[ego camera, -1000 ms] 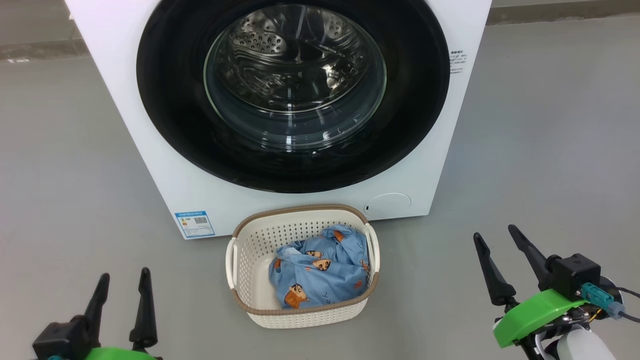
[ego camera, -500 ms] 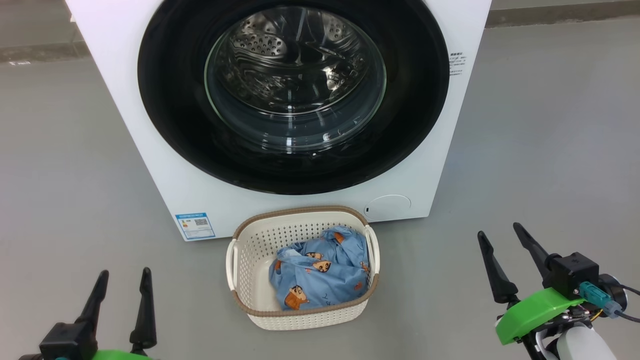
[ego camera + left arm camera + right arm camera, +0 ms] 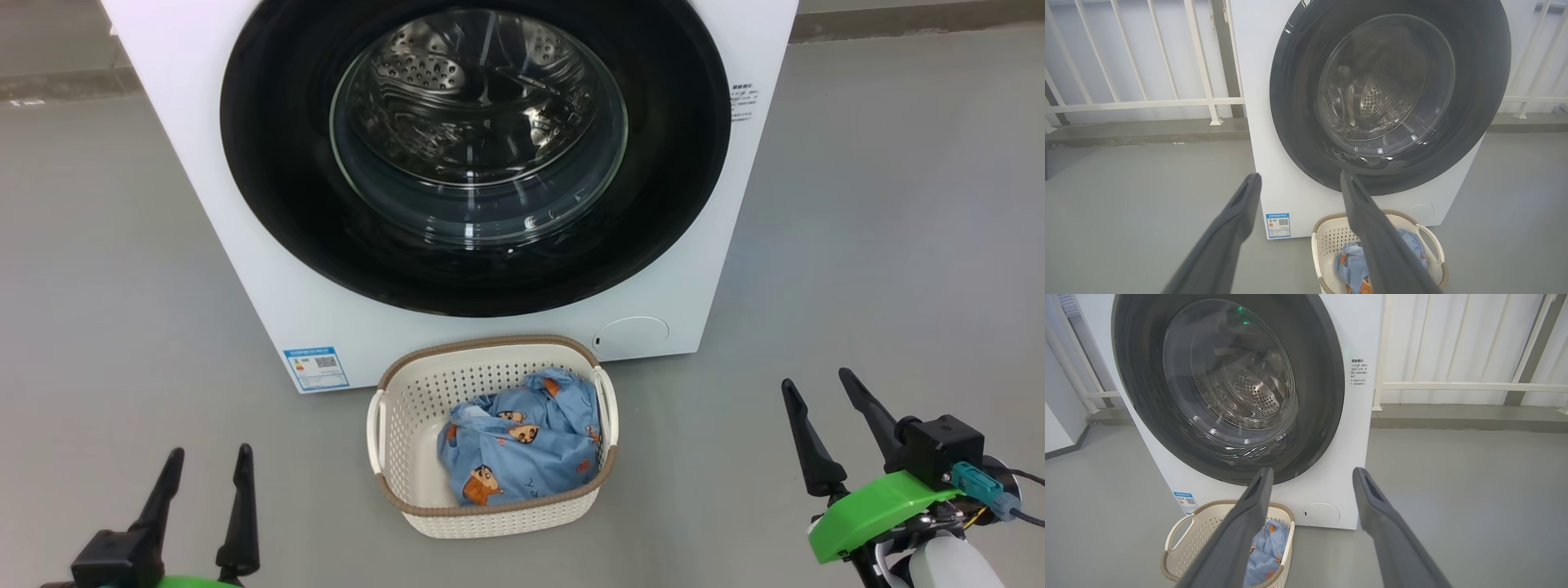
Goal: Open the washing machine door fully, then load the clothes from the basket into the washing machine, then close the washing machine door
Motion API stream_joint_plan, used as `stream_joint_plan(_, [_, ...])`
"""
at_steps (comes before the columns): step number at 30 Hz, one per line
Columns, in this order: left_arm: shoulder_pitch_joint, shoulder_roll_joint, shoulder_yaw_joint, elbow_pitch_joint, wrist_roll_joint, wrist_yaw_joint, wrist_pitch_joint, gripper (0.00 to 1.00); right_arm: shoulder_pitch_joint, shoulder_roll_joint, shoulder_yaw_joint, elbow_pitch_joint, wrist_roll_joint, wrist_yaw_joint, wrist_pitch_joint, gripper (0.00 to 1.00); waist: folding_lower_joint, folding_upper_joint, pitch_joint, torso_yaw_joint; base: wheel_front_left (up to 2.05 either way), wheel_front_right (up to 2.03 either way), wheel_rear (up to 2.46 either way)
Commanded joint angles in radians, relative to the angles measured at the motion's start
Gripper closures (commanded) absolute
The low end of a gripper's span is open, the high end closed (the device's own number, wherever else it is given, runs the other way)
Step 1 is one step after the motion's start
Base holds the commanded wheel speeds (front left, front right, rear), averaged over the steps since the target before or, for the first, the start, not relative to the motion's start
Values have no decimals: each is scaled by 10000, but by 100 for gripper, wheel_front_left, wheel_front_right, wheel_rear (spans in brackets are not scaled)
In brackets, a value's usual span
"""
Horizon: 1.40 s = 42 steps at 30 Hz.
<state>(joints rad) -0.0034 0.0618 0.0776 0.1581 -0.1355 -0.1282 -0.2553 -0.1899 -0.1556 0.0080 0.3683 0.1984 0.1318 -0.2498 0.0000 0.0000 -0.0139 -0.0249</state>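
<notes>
Door (image 3: 269,188): shut, on washer (image 3: 359,331) front. Clothes (image 3: 522,445): in basket (image 3: 490,339) just before washer. Left claw (image 3: 209,452), right claw (image 3: 816,379): both spread, empty, short of washer. Risk: claw may slip off glossy door, leaving it unopened.

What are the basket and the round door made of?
The cream holed basket with brown rim looks like matte plastic: neat rows of holes. The round washing machine door seems clear glass, see-through with bright glints, inside a glossy black rim.
</notes>
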Motion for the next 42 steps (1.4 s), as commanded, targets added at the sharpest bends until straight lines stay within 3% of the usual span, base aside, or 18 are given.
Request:
stream_joint_plan(1, [-204, 120, 333, -172, 127, -25, -65, 0, -310, -81, 181, -186, 145, -11, -120, 0, 0, 0, 3, 11, 0, 0, 0])
stream_joint_plan(13, [-242, 125, 328, 156, 236, -25, -65, 0, -357, -111, 247, -218, 207, -11, -120, 0, 0, 0, 7, 55, 0, 0, 0])
stream_joint_plan(19, [-274, 79, 318, 150, -251, -23, -65, 0, -349, -107, 195, -236, 167, -11, -120, 0, 0, 0, 10, 54, 0, 0, 0])
stream_joint_plan(42, [-486, 178, 509, 497, 128, -22, -65, 0, -348, -115, 139, -284, 109, -11, -120, 0, 0, 0, 88, 27, 10, 10, -19])
